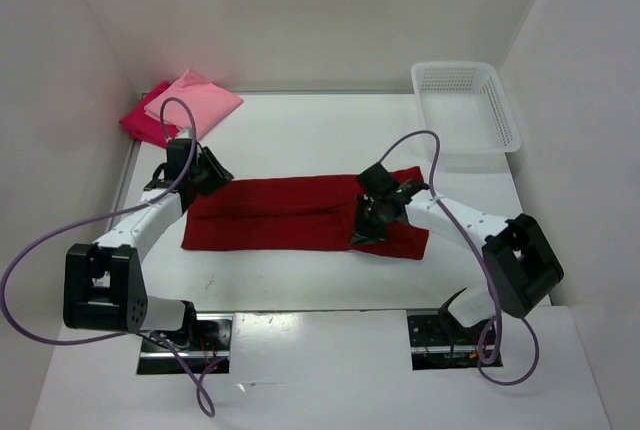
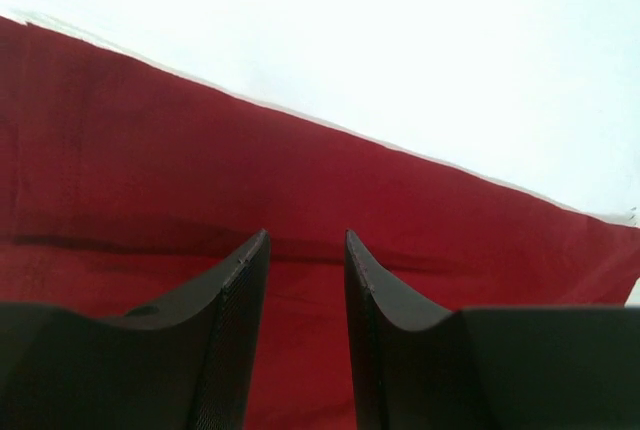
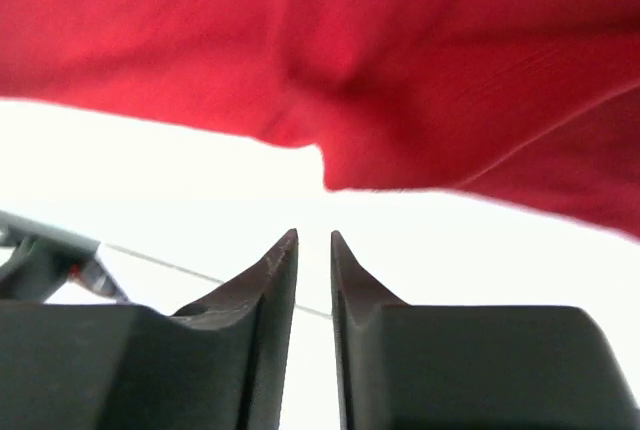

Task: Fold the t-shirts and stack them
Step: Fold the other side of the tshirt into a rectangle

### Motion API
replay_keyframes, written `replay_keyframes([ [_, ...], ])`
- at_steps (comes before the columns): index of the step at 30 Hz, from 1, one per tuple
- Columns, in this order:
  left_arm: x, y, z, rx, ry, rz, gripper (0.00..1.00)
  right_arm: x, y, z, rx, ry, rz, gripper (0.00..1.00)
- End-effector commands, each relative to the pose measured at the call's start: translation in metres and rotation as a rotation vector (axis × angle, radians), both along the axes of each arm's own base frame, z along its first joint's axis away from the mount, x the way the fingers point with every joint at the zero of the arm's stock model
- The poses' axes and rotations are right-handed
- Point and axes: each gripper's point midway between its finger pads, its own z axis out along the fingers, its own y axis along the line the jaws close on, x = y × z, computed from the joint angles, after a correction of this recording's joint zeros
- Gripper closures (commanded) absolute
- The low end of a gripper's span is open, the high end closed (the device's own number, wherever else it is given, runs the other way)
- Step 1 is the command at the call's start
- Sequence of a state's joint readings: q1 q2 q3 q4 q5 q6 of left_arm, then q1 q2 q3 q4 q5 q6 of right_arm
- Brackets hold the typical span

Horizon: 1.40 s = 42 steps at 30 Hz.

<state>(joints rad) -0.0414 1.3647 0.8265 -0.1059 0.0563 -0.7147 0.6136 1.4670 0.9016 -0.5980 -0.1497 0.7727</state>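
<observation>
Now look at your bench (image 1: pixel 300 135). The dark red shirt (image 1: pixel 290 212) lies in the middle of it, folded into one long flat strip that runs from left to right.

Your left end effector (image 1: pixel 213 178) is at the left end of that strip. From the left wrist, your left end effector (image 2: pixel 307 235) has its two fingers apart. You can see the dark red shirt (image 2: pixel 150 150) lying flat under the gap and past the tips. A dark fold line runs across the cloth just past the tips. Nothing is pinched, so this end effector is let go.

Your right end effector (image 1: pixel 368 222) is over the right part of the strip, close to the front edge. From the right wrist, your right end effector (image 3: pixel 314 235) has only a thin gap between its fingers, and nothing is in that gap. The dark red shirt (image 3: pixel 350 50) is just past the tips, and one corner of its edge pokes toward them. White bench shows between the tips and the cloth, so it holds nothing.

The light pink shirt (image 1: pixel 195 100) sits folded in the far left corner. It lies on top of the bright crimson shirt (image 1: pixel 140 122), close behind your left end effector.

A white basket (image 1: pixel 465 67) sits in the far right corner.
</observation>
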Motion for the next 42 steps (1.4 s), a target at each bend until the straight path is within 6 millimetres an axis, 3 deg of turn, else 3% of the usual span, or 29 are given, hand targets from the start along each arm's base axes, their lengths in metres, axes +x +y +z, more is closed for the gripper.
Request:
replay_keyframes([
  [1,-0.001,0.005,0.018,0.005,-0.051,0.029,0.57,-0.019,0.026,0.027,0.139,0.020,0.028,0.75],
  [5,0.000,0.007,0.020,0.018,-0.053,0.030,0.57,0.004,0.025,0.064,0.137,-0.081,0.036,0.59],
  [8,0.000,0.007,0.020,0.025,-0.054,0.024,0.57,0.035,0.007,0.080,0.101,-0.167,-0.015,0.57],
  [12,0.003,0.005,0.016,0.019,-0.052,0.017,0.57,0.086,-0.024,0.070,-0.032,-0.249,-0.064,0.90],
  [13,0.003,0.003,0.016,0.011,-0.052,0.008,0.57,0.104,-0.035,0.071,-0.094,-0.296,-0.099,0.92],
  [14,0.003,0.003,0.013,0.012,-0.042,0.007,0.57,0.111,-0.038,0.054,-0.152,-0.273,-0.083,0.95],
  [16,0.003,0.003,0.013,0.012,-0.042,0.007,0.57,0.124,-0.049,0.040,-0.221,-0.263,-0.106,0.98],
  [17,0.001,0.003,0.009,0.012,-0.033,0.007,0.57,0.124,-0.053,0.024,-0.248,-0.226,-0.095,0.99],
  [20,0.002,0.001,0.007,0.005,-0.033,-0.001,0.57,0.116,-0.056,0.007,-0.268,-0.181,-0.074,0.99],
  [23,0.001,0.002,0.005,0.005,-0.033,-0.001,0.57,0.095,-0.057,-0.004,-0.245,-0.137,-0.052,0.99],
  [28,0.002,-0.004,-0.011,-0.012,0.010,-0.023,0.57,0.042,-0.054,-0.022,-0.219,-0.012,0.016,0.99],
  [33,-0.001,-0.005,-0.023,-0.011,0.051,-0.036,0.57,0.011,-0.043,-0.004,-0.148,0.001,0.029,0.99],
  [38,-0.009,-0.012,-0.044,-0.039,0.128,-0.066,0.55,-0.011,-0.034,-0.001,-0.120,0.061,0.090,0.92],
  [42,-0.010,-0.013,-0.068,-0.045,0.207,-0.071,0.55,0.011,-0.023,0.024,-0.075,-0.041,0.082,0.92],
])
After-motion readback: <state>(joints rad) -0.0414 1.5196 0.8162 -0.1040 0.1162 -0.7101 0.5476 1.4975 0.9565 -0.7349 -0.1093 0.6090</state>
